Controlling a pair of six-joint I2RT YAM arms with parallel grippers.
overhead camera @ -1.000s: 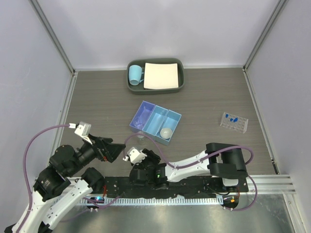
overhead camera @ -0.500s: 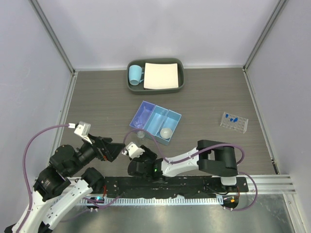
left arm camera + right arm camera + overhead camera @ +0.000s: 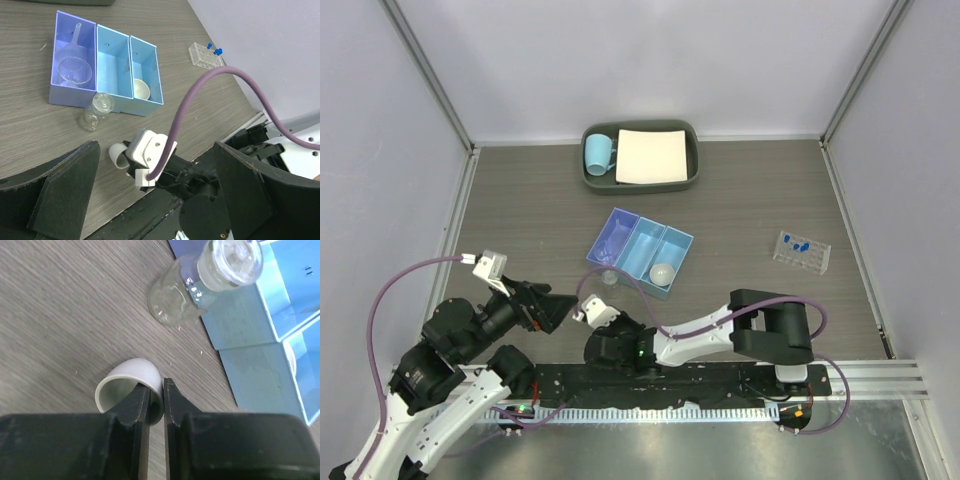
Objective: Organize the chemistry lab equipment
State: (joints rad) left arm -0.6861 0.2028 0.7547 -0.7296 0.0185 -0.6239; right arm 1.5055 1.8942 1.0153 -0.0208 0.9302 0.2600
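right gripper point(image 3: 156, 388) is down low at the near edge of the table point(image 3: 520, 220), and we see it clenched on the rim of a small white dish point(image 3: 131, 371): one finger inside the bowl, the other against its outer wall. the dish is tipped on its side, mouth facing 9 o'clock in the wrist view.

at 1 o'clock of the dish, near but apart from it, stands the small clear bottle point(image 3: 190, 290) with its stopper on top. it sits just beside the near wall of the blue box point(image 3: 70, 95), right between the pinched dish and the box.

from the left wrist view we count three compartments: a clear funnel point(image 3: 75, 67) in the left one, the middle one showing only its floor, a second white dish point(image 3: 141, 90) in the right one.

left gripper point(image 3: 558, 307) hovers at 9 o'clock of the right one, jaws spread wide, nothing between them. a purple cable point(image 3: 200, 95) loops across its view, over the right arm's wrist.

well apart at 3 o'clock of the box, the clear tube rack point(image 3: 801, 253) sits with blue-capped tubes point(image 3: 799, 242) in it; we can't count them from here.

at 12 o'clock, by the far wall, the dark grey tray point(image 3: 590, 178) holds a light-blue mug point(image 3: 598, 153) and a white sheet point(image 3: 651, 156).
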